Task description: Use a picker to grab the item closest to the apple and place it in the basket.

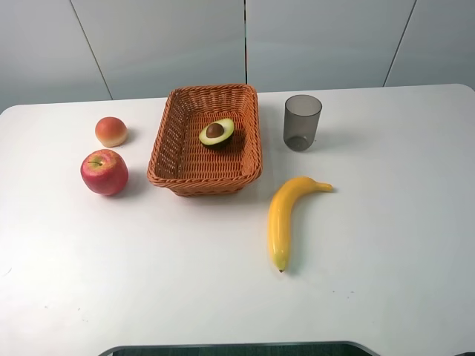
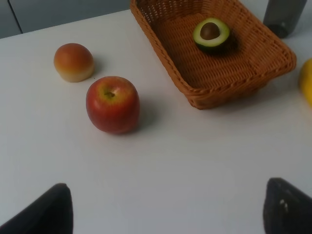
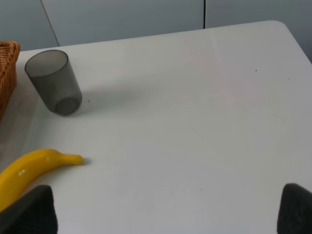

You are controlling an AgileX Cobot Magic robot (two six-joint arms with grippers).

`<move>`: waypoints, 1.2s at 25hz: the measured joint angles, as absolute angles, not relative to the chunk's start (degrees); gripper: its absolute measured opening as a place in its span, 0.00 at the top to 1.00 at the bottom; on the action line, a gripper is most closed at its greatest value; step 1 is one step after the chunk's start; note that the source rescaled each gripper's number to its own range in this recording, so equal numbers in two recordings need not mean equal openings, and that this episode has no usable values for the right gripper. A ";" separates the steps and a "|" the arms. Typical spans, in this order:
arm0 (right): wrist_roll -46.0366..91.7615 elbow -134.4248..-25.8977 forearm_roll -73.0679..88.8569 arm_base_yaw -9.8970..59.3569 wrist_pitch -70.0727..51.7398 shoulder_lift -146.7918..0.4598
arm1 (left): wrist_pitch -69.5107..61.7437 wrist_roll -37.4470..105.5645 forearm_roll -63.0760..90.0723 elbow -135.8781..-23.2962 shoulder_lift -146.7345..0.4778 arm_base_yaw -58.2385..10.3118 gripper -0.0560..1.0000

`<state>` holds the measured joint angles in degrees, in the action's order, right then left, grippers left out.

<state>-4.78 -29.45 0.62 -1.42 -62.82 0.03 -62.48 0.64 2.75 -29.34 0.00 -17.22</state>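
Counter (image 1: 223, 297) stock, as I see it: apple (image 1: 104, 171) near left edge; bread roll (image 1: 110, 131) just behind it, nearest item, my target. Basket (image 1: 205, 139) mid-counter, holding avocado half (image 1: 217, 133). Left fingers (image 2: 53, 209) apart, empty; right fingers (image 3: 34, 209) likewise.

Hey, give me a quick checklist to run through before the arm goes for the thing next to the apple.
1. Target identified: the bread roll sits nearest the apple: ok.
2. Roll free to grasp: separate from the apple, nothing on top: ok.
3. Left gripper open, fingertips spread wide, nothing between them: ok.
4. Basket has room: only an avocado half lies inside: ok.
5. Path from roll to basket unobstructed: ok.
6. Right gripper out of the way, over bare table near the banana: ok.
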 joint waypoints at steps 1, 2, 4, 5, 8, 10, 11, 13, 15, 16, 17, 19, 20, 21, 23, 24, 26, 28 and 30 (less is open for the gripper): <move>-4.78 -29.45 0.62 -1.42 -62.82 0.03 | -62.48 0.64 2.75 -29.34 0.00 -17.22 0.00; -4.78 -29.45 0.62 -1.42 -62.82 0.03 | -62.37 0.64 2.75 -29.34 0.00 -17.22 0.00; -4.78 -29.45 0.62 -1.42 -62.82 0.03 | -62.37 0.64 2.75 -29.34 0.00 -17.22 0.00; -4.78 -29.45 0.62 -1.42 -62.82 0.03 | -62.37 0.64 2.75 -29.34 0.00 -17.22 0.00; -4.78 -29.45 0.62 -1.42 -62.82 0.03 | -62.37 0.64 2.75 -29.34 0.00 -16.50 0.00; -4.78 -29.45 0.62 -1.42 -62.82 0.03 | -62.37 0.64 2.75 -29.34 0.00 -14.56 0.00; -4.78 -29.45 0.62 -1.42 -62.82 0.03 | -62.37 0.64 2.75 -29.34 0.00 -13.06 0.00; -4.78 -29.45 0.62 -1.42 -62.82 0.03 | -62.37 0.64 2.75 -29.34 0.00 -10.24 0.00; -4.78 -29.45 0.62 -1.42 -62.82 0.03 | -62.37 0.64 2.75 -29.34 0.00 -8.02 0.00; -4.78 -29.45 0.62 -1.42 -62.82 0.03 | -62.37 0.64 2.75 -29.34 0.04 -7.51 0.00; -4.78 -29.45 0.62 -1.42 -62.82 0.03 | -62.37 0.64 2.75 -29.34 0.00 -7.11 0.00; -4.78 -29.45 0.62 -1.42 -62.82 0.03 | -62.37 0.64 2.75 -29.34 0.04 -6.55 0.00; -4.78 -29.45 0.62 -1.42 -62.82 0.03 | -62.37 0.64 2.75 -29.34 0.04 -6.43 0.00; -4.78 -29.45 0.62 -1.42 -62.82 0.03 | -62.37 0.64 2.75 -29.34 0.04 -6.43 0.00; -4.78 -29.45 0.62 -1.42 -62.82 0.03 | -62.37 0.64 2.75 -29.34 0.00 -6.43 0.00; -4.78 -29.45 0.62 -1.42 -62.82 0.03 | -62.37 0.64 2.75 -29.34 0.00 -6.43 0.00; -4.78 -29.45 0.62 -1.42 -62.82 0.03 | -62.37 0.64 2.75 -29.34 0.00 -6.43 0.00; -4.78 -29.45 0.62 -1.42 -62.82 0.03 | -62.37 0.64 2.75 -29.34 0.00 -6.43 0.00; -4.78 -29.45 0.62 -1.42 -62.82 0.03 | -62.37 0.64 2.75 -29.34 0.00 -6.43 0.00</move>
